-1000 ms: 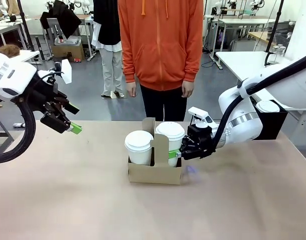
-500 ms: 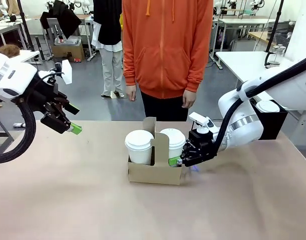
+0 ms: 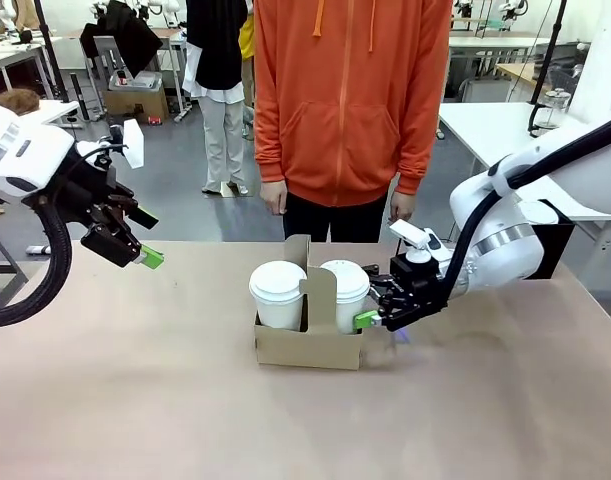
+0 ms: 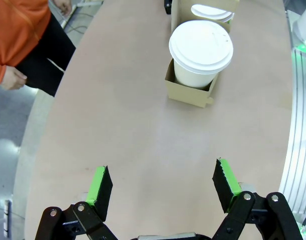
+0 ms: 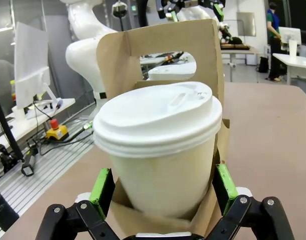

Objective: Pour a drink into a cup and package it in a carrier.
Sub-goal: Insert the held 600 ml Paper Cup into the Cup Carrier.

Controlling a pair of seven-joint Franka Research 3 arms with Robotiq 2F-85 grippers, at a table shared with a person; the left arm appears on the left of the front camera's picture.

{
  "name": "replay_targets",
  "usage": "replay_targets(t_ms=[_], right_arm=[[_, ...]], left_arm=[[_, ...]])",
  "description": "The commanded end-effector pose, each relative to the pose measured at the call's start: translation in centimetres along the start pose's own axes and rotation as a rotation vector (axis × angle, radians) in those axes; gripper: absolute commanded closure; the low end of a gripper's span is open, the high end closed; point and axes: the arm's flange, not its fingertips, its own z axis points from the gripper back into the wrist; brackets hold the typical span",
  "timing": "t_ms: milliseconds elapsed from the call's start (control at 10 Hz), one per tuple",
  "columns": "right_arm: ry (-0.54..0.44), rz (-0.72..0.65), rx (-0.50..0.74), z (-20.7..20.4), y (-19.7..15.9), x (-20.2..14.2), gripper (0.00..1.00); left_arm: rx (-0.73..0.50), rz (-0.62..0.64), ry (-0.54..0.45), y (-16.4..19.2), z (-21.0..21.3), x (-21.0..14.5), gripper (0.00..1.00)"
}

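Front view: a small brown cardboard carrier sits in the middle of the desk. It has a tall handle tab with a hole in it. Two white paper cups stand in its pockets, each with a white lid (one cup on each side of the tab). The right gripper has its fingers apart around the right cup. The left gripper hangs well apart, fingers spread, holding nothing.

The left claw is hanging raised at the left with jaws wide apart, while the right claw is reaching low toward the middle, jaws spread.
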Motion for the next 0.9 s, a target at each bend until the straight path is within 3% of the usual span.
replay_targets(t_ms=[0, 300, 800], right_arm=[[0.049, -0.007, -0.049, 2.2, 2.5, 0.7, 0.00], [0.108, -0.111, -0.194, 6.7, 6.9, 3.0, 0.00], [0.270, -0.473, -0.670, 14.3, 18.1, 7.9, 0.00]], left_arm=[[-0.010, -0.017, -0.024, 0.3, 0.0, -0.1, 0.00], [-0.010, -0.017, -0.024, 0.3, 0.0, -0.1, 0.00], [-0.010, -0.017, -0.024, 0.3, 0.0, -0.1, 0.00]])
